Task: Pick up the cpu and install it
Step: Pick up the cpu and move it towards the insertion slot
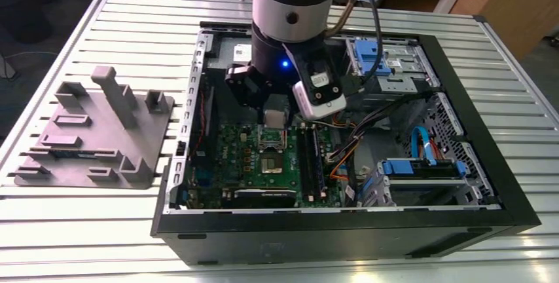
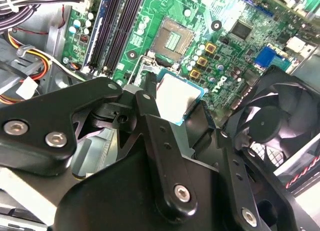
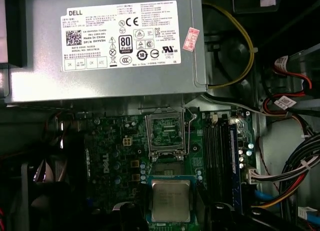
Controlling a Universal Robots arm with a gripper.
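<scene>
One small, flat, silver-grey square cpu (image 2: 176, 97) with a green edge is pinched in my black gripper (image 2: 177, 105), over the green motherboard (image 2: 235, 46) near its open socket (image 2: 172, 38).

An open black computer case (image 1: 349, 234) lies on the slatted metal desk (image 1: 78, 230), with a grey plastic tray (image 1: 153, 132) beside it at the exterior view's left, and inside it sit a green motherboard (image 2: 230, 46), a grey metal box with a white label (image 3: 100, 81), a black fan (image 2: 270, 126), blue drive brackets (image 1: 419, 167) and bundled cables (image 3: 295, 166).
</scene>
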